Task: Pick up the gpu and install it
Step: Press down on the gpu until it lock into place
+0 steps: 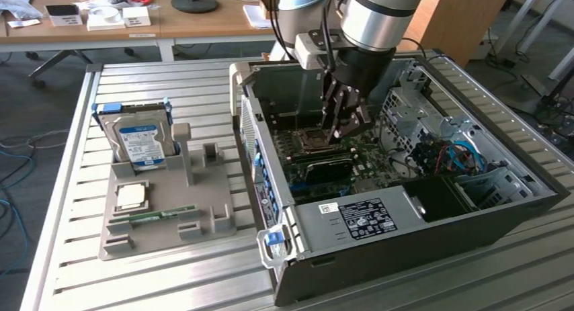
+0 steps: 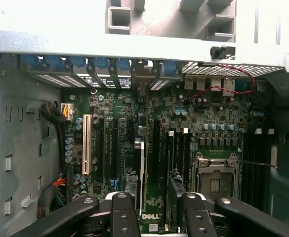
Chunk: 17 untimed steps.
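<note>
the gripper (image 1: 345, 126) hangs inside the open computer case (image 1: 466, 213), jaws part open and gripping nothing. between its fingers (image 2: 122, 207) the gpu (image 2: 141, 168) seems to stand edge-on in a motherboard slot, likely already seated. on the desk (image 1: 179, 82), one grey holder (image 1: 166, 224) keeps one hard drive (image 1: 139, 140) and one ram stick (image 1: 157, 215).

A silver hard drive (image 1: 141, 142) stands upright in the grey holder (image 1: 166, 220) beside the open computer case (image 1: 394, 257).

"DELL" — white print, motherboard (image 2: 149, 148)
</note>
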Each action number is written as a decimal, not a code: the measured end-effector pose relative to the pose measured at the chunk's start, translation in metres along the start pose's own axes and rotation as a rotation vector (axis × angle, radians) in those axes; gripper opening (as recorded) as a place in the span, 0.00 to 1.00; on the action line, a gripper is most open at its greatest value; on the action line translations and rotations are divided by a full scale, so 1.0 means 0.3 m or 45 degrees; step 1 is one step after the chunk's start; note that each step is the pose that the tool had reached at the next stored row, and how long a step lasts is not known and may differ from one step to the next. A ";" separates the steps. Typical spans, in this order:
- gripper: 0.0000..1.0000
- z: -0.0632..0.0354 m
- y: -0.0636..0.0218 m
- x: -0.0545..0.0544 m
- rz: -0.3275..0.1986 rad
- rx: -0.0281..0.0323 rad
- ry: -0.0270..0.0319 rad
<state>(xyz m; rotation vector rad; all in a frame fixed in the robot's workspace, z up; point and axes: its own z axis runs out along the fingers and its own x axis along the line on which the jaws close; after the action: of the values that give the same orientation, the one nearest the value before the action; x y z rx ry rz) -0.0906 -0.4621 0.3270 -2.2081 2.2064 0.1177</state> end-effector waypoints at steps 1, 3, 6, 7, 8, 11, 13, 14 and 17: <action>0.40 0.000 0.000 0.000 0.000 0.0000 0.0001; 0.40 0.000 0.000 0.000 0.000 0.0000 0.0000; 0.38 0.000 0.000 0.000 0.000 0.0000 0.0001; 0.32 0.000 0.000 0.000 0.000 0.0000 0.0000; 0.32 0.000 0.000 0.000 0.000 0.0000 0.0001; 0.20 0.000 0.000 0.000 0.000 0.0000 0.0001; 0.11 0.000 0.000 0.000 0.000 0.0000 0.0001; 0.11 0.000 0.000 0.000 0.000 0.0000 0.0000; 0.11 0.000 0.000 0.000 0.000 0.0000 0.0001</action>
<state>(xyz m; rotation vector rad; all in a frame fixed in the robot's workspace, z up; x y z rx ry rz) -0.0906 -0.4621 0.3270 -2.2081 2.2064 0.1177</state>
